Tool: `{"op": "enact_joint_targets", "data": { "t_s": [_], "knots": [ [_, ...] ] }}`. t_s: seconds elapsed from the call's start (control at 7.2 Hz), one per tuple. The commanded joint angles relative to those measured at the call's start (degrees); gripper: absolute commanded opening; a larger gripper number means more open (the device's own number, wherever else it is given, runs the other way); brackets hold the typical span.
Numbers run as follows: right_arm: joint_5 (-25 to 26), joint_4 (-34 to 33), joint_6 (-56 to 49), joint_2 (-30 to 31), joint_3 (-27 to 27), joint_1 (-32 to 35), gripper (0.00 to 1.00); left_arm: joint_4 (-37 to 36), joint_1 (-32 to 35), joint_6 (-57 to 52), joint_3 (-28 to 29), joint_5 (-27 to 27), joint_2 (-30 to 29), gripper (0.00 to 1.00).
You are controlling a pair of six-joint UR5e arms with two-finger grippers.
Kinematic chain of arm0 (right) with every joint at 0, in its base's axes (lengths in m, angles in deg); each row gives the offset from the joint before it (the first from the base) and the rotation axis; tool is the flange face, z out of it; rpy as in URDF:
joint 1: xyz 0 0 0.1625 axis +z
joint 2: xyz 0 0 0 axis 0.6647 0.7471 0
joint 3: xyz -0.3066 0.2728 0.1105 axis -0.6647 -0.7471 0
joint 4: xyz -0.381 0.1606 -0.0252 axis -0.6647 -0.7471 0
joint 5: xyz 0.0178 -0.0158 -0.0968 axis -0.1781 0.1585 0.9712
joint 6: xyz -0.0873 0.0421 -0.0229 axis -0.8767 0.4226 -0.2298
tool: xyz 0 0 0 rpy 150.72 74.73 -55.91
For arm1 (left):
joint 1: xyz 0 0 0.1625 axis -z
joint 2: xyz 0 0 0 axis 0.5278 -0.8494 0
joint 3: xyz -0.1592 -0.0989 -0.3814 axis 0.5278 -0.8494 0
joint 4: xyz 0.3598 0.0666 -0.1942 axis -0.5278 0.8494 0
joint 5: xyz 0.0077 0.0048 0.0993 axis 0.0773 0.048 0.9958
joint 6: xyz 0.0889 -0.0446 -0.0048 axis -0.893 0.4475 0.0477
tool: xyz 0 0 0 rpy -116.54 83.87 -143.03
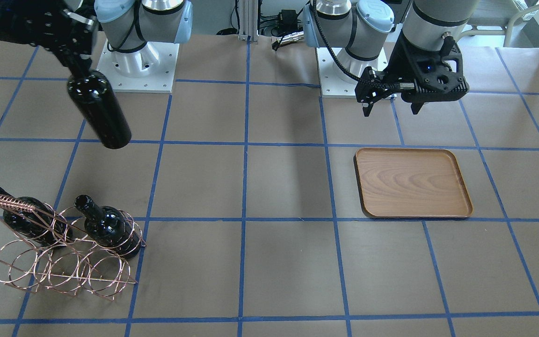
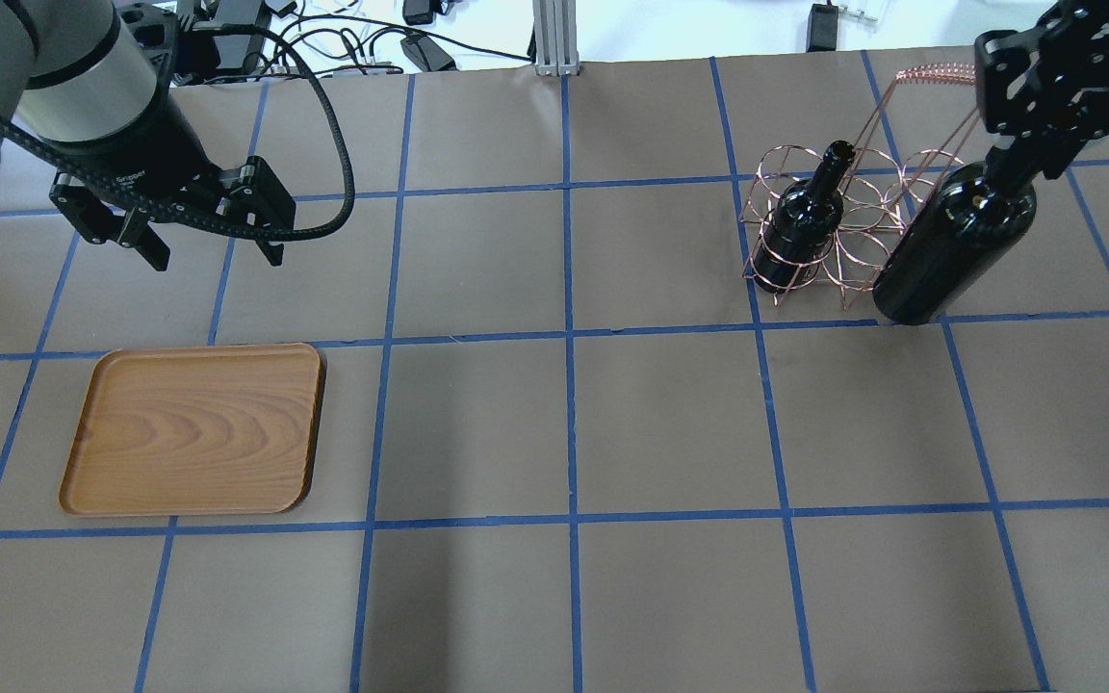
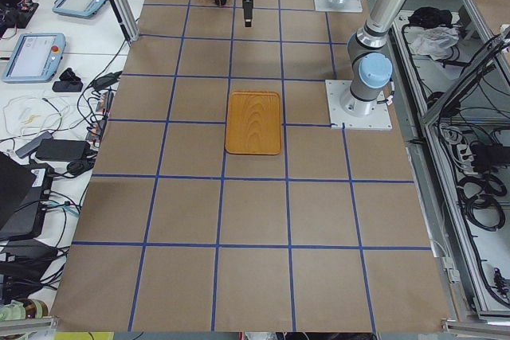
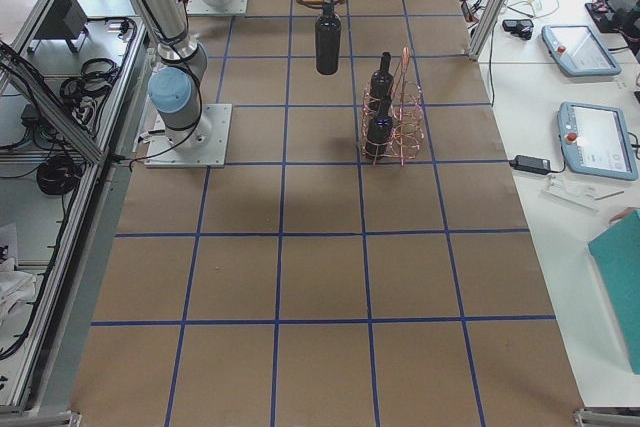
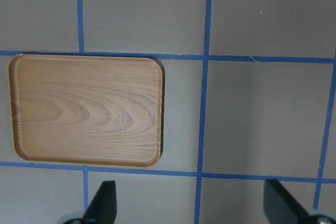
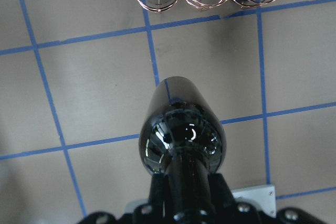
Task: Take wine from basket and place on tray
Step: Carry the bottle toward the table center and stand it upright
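Observation:
My right gripper (image 1: 76,67) is shut on the neck of a near-black wine bottle (image 1: 98,112), which hangs tilted in the air beside the basket. It also shows in the overhead view (image 2: 954,252) and the right wrist view (image 6: 181,129). The copper wire basket (image 1: 59,264) (image 2: 863,241) holds two more bottles (image 1: 105,227) (image 1: 26,216). The wooden tray (image 1: 412,183) (image 2: 193,428) (image 5: 86,111) lies flat with nothing on it. My left gripper (image 1: 391,108) (image 2: 213,255) is open and empty, hovering high above the table.
The table is covered in brown paper with a blue tape grid. The arm bases (image 1: 136,65) stand at the robot's edge. Cables (image 2: 391,48) lie past the far edge.

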Motion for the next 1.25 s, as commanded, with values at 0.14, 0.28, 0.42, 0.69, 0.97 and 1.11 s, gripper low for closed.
{"op": "enact_joint_targets", "data": {
  "t_s": [0.14,0.28,0.42,0.69,0.97,1.11],
  "knots": [
    [-1.3,-19.2,26.4,-11.8,4.6,23.4,0.04,0.0,0.0,0.0,0.1,0.0,0.0,1.0],
    [-4.4,-21.8,29.1,-14.1,4.7,25.3,0.04,-0.1,0.0,-0.2,0.1,1.2,0.0,1.0],
    [-7.7,-23.4,30.1,-15.4,4.9,25.6,0.04,-0.1,0.0,-0.2,0.1,1.6,0.0,1.0],
    [-7.9,-26.9,35.2,-18.2,5.5,28.8,0.04,-0.1,0.0,-0.2,0.1,1.6,0.0,1.0],
    [-7.3,-28.9,38.5,-18.4,6.7,29.3,0.06,-0.1,-0.1,-0.2,0.1,1.6,0.0,1.0],
    [-7.2,-30.4,39.6,-18.3,8.4,29.6,0.06,-0.1,-0.1,-0.2,0.1,1.6,0.0,1.0]
  ]
}}
